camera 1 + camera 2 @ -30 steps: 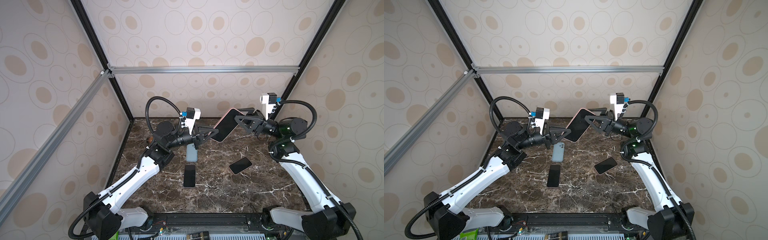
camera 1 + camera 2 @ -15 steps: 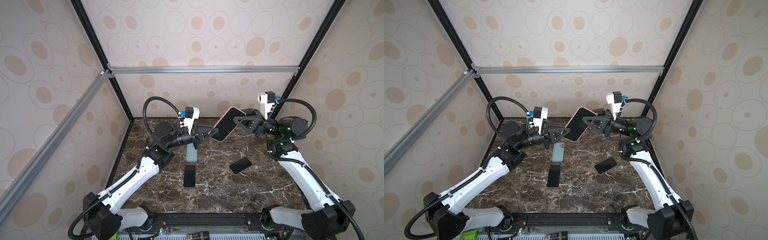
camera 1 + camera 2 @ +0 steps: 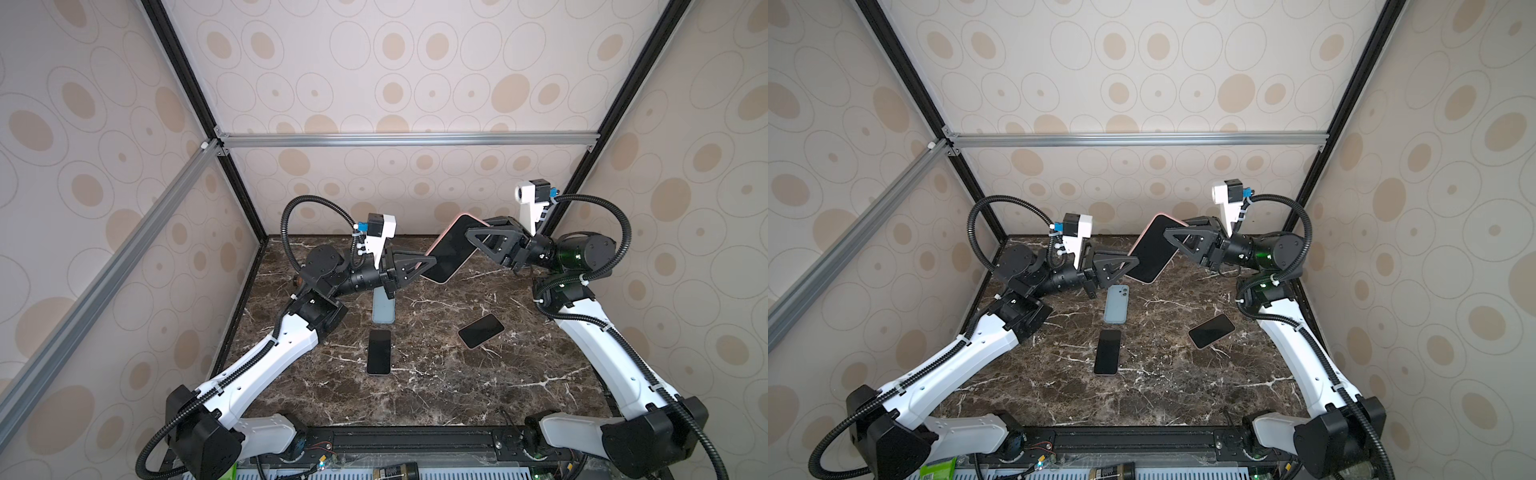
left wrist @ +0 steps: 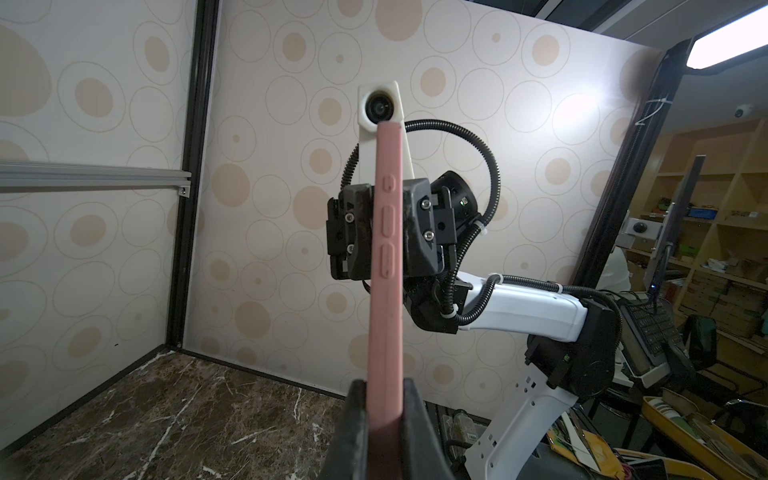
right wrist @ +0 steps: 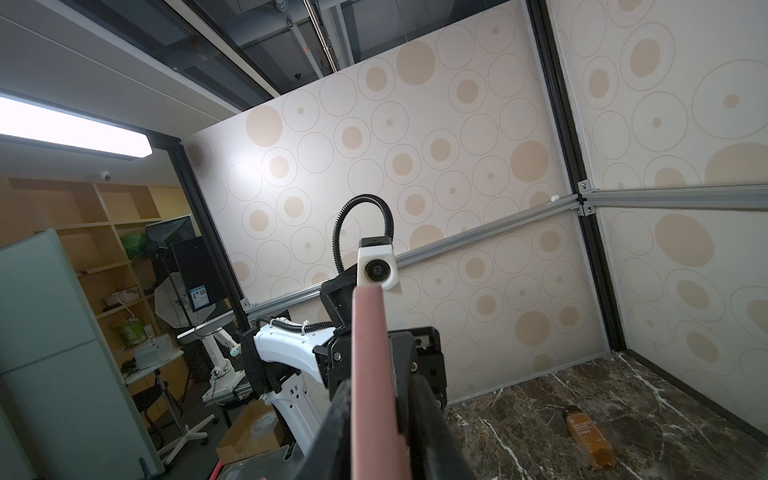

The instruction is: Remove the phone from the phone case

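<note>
Where it hangs tilted above the table [image 3: 436, 395], the phone [image 3: 451, 249], dark-screened, sits inside a pink case [image 4: 386, 257]; left fingers [image 4: 353, 436] clamp the case's lower end, right fingers [image 5: 432, 436] are still closing on its upper end.

So the cased phone [image 3: 451, 249] sits tilted in the air over the back of the tabletop [image 3: 436, 395], left gripper [image 3: 430, 262] on its lower end, right gripper [image 3: 471, 235] closing on its upper end. Under it a light-blue phone [image 3: 383, 309] lies flat, a bare phone [image 3: 379, 352] just in front of that, a third phone [image 3: 481, 331] off to the right.
</note>
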`<state>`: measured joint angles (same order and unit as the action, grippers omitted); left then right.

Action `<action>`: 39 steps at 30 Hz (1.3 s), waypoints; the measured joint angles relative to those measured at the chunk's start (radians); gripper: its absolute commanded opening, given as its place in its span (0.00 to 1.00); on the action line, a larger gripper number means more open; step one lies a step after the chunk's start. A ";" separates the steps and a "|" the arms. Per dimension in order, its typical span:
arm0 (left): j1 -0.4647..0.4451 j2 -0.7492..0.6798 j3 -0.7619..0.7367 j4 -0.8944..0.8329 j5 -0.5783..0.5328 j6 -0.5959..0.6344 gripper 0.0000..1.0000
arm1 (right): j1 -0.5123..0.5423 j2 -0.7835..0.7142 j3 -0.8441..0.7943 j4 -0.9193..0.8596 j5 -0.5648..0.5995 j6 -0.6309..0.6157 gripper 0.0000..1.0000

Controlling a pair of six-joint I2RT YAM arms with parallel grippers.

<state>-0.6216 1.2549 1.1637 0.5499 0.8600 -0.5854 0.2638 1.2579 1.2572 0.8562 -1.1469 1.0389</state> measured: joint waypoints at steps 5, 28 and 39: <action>0.001 -0.008 -0.003 -0.003 0.008 -0.021 0.15 | 0.004 0.000 0.015 -0.026 -0.012 -0.053 0.13; 0.013 -0.015 -0.012 -0.032 0.108 0.022 0.29 | 0.053 -0.019 0.066 -0.232 0.001 -0.138 0.12; 0.014 -0.016 -0.015 -0.063 0.122 0.021 0.04 | 0.058 -0.038 0.055 -0.247 0.023 -0.224 0.24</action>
<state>-0.6075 1.2388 1.1484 0.4873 0.9825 -0.5648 0.3218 1.2198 1.3125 0.6094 -1.1240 0.8154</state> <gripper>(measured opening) 0.118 0.171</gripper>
